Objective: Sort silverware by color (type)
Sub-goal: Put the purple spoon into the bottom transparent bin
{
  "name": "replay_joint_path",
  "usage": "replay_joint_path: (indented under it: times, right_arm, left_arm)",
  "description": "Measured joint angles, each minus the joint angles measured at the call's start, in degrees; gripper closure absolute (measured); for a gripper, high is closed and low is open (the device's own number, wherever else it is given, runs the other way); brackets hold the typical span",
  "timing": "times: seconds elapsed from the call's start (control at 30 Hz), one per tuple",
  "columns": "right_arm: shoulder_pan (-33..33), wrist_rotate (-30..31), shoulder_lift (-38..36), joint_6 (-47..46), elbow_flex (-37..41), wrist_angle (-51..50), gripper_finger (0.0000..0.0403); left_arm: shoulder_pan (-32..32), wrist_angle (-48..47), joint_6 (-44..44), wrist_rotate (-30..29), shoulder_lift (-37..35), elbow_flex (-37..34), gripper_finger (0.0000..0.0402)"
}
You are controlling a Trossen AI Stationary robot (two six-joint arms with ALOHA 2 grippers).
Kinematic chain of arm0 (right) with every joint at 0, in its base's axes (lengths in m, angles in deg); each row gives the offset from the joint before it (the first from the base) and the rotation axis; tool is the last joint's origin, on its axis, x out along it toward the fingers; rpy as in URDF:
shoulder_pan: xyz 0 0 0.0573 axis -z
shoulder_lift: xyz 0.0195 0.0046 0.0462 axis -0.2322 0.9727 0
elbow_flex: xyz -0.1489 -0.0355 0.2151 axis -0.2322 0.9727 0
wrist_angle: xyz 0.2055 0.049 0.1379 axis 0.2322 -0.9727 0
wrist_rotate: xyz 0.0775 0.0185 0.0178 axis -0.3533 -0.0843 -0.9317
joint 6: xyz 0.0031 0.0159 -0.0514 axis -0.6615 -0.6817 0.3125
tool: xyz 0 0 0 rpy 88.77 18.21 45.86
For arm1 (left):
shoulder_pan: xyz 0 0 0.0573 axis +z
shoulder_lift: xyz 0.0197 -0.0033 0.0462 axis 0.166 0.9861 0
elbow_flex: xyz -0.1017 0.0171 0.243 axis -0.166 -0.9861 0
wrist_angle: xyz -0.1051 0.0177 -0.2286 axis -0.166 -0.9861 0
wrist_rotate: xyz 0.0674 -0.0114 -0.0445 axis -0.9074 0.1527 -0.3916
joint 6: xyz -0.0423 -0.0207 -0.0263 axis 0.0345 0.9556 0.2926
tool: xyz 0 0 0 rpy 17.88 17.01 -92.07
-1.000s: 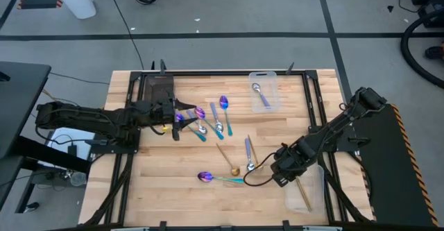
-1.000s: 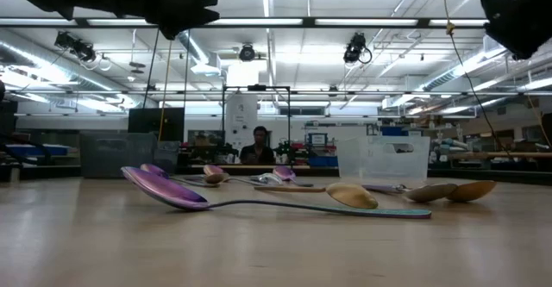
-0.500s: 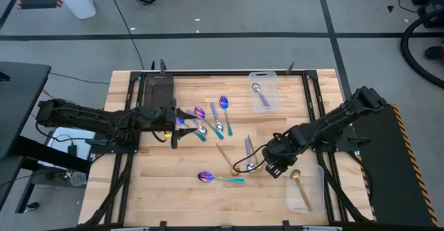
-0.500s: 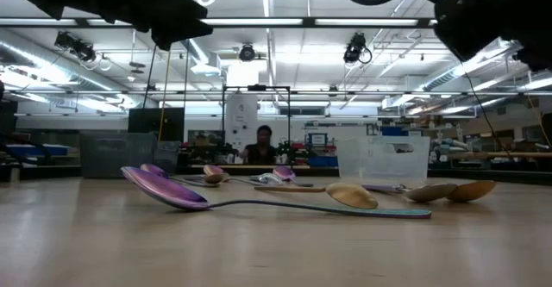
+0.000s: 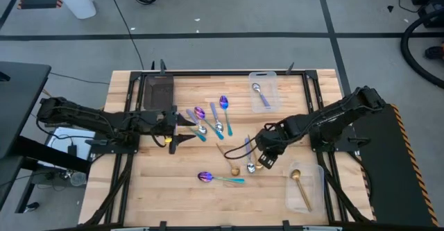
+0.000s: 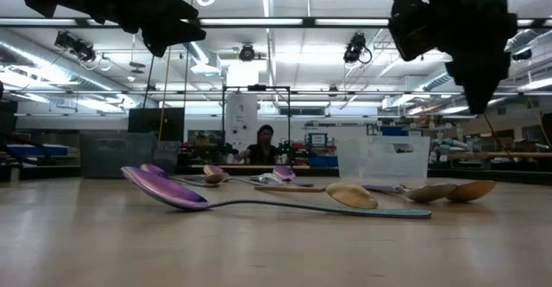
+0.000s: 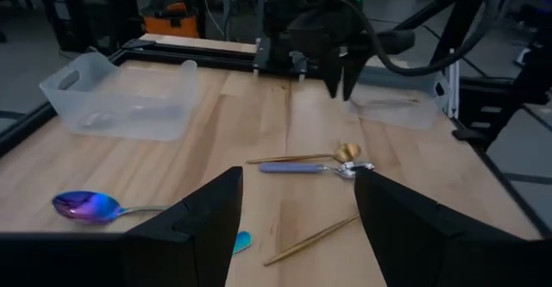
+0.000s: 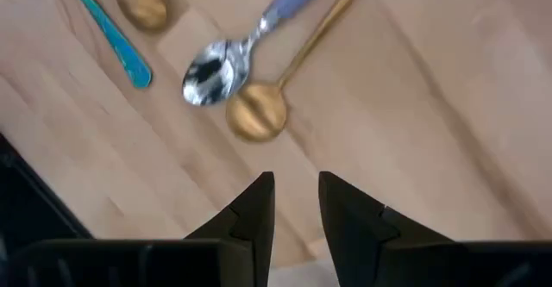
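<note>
Spoons are lying on the wooden surface (image 5: 159, 189): two gold spoons (image 5: 227, 161), one lavender-handled spoon (image 5: 248, 149), one teal-handled spoon (image 5: 218, 179) nearest the near edge. One gold spoon is lying in the near bin (image 5: 316, 198), one lavender in the far bin (image 5: 272, 100). A cluster (image 5: 208, 121) is lying mid-surface, uncounted. Right gripper (image 5: 264, 161) is hovering, fingers slightly apart, empty; left gripper (image 5: 182, 129) is standing wide apart, empty.

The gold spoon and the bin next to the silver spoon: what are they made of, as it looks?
The gold spoon looks like metal with a polished gold finish: its bowl shines with soft highlights, though coated plastic cannot be excluded. The bin seems to be clear, slightly frosted plastic: the wooden table shows through its walls.
</note>
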Motion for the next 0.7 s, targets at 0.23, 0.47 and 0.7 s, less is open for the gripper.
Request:
replay_joint_path:
  times: [0.23,0.47,0.7]
  right_arm:
    - [1.8,4.1,0.0,7.6,0.0,5.1,0.0300]
    - [2.9,8.3,0.0,18.9,0.0,13.5,0.0300]
    - [3.4,10.7,0.6,29.6,0.0,19.6,0.0300]
  left_arm:
    - [-0.1,-0.8,2.5,0.0,0.0,0.0,0.0170]
    - [-0.1,-1.3,5.0,0.0,0.0,0.0,0.0170]
    - [-0.1,-2.7,9.3,0.0,0.0,0.0,0.0170]
